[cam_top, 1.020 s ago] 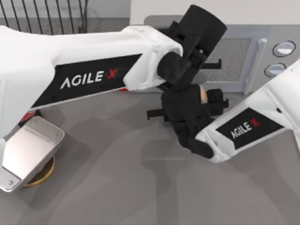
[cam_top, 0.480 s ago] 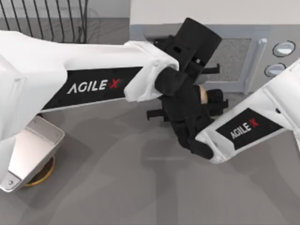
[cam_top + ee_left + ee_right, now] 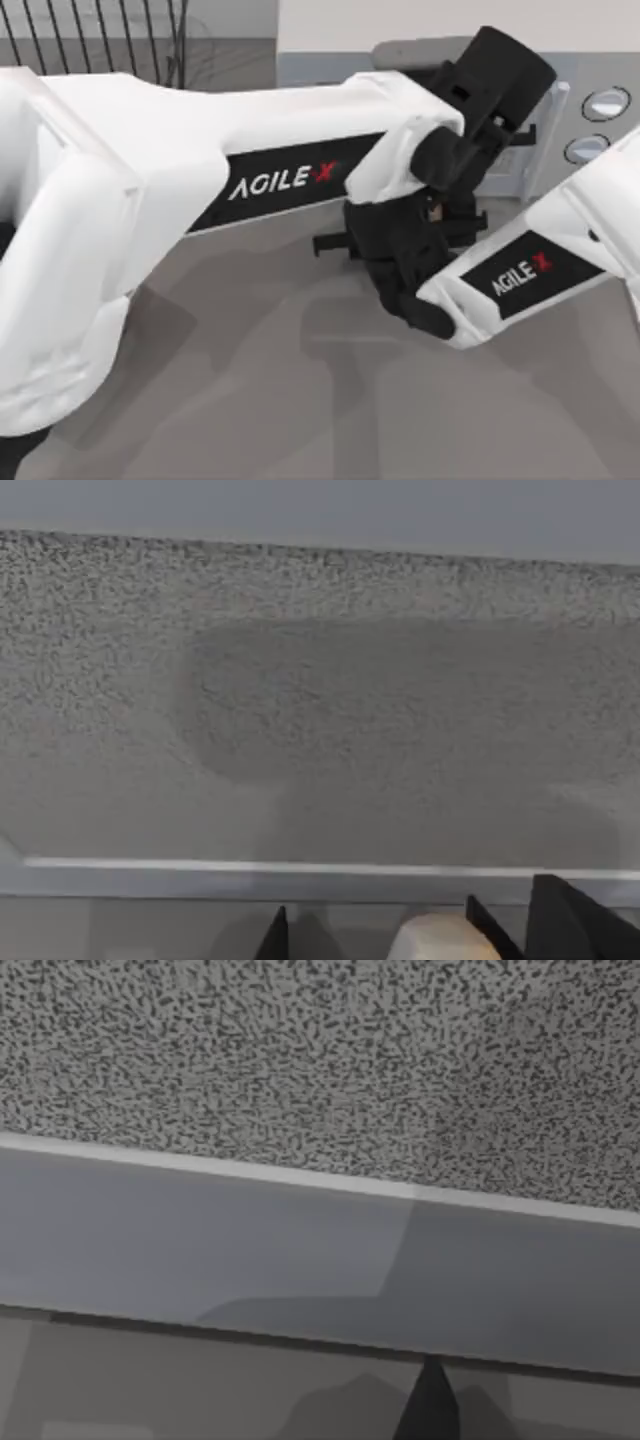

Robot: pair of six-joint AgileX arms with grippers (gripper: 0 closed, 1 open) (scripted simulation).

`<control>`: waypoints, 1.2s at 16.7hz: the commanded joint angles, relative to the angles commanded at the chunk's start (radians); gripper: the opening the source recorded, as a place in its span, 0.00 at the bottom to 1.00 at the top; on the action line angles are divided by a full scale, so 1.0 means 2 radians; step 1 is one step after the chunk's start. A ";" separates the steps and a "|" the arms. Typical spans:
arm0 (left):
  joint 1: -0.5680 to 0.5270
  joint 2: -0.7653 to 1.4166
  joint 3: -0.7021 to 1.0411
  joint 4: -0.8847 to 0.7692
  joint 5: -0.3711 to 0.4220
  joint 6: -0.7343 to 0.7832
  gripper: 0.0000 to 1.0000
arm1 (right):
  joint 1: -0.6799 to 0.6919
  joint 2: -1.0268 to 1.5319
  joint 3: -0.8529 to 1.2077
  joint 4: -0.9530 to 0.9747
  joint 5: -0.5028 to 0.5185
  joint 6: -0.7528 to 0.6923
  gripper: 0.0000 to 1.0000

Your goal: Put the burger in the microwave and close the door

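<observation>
- Two white AgileX arms meet in front of the microwave (image 3: 600,60) at the far right of the grey surface (image 3: 250,400).
- Each arm carries a black panel reading "AGILE X", white letters with a red X.
- The left arm stretches from the top view's left edge across to the microwave; its left hand (image 3: 505,70) sits at the door (image 3: 545,140), close to the vertical pale bar handle (image 3: 550,135).
- How far the left hand is open cannot be told from the top view; the left wrist view shows dark fingertips (image 3: 560,920) near the door's speckled window (image 3: 320,680) and lower frame.
- The right arm comes in from the top view's right, and its right hand (image 3: 420,215) hangs low before the door, below the left arm's wrist.
- Whether the right hand is open or closed cannot be told.
- A small tan sliver of the burger (image 3: 434,210) shows at the right hand; a pale rounded piece (image 3: 440,942) also shows in the left wrist view, just below the door frame.
- The right wrist view faces the speckled window (image 3: 320,1050) and grey frame closely.
- Two round white knobs (image 3: 605,103) sit right of the handle.
- A black wire rack (image 3: 100,30) stands at the far left.
</observation>
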 joint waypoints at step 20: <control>-0.010 0.188 0.325 -0.143 -0.004 -0.010 0.00 | 0.000 0.000 0.000 0.000 0.000 0.000 1.00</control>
